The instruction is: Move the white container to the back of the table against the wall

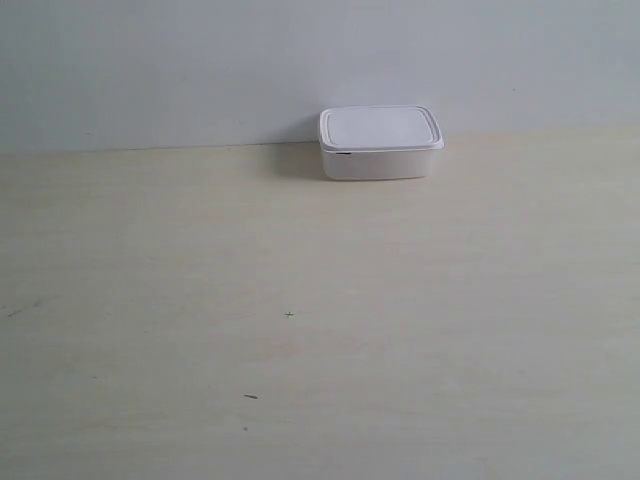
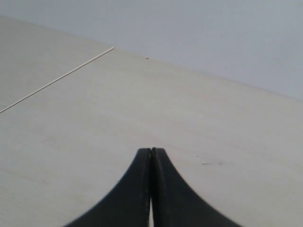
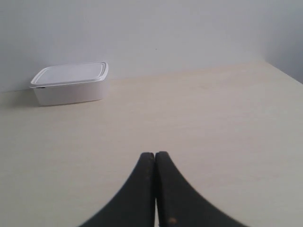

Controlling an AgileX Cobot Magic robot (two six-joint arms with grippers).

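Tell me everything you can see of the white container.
The white container is a small, shallow rectangular box with rounded corners, plain white and plastic-looking. Its flat lid is on, with a raised rim that juts slightly past the walls. It stands upright and level on the table, at the far edge beside the wall; whether it touches the wall cannot be told. Otherwise only the table touches it, and a faint shadow falls beside it.

Both pincers closed, empty.
Our left pincer [image 2: 151,153] and right pincer [image 3: 155,156] each press dark fingertips together.
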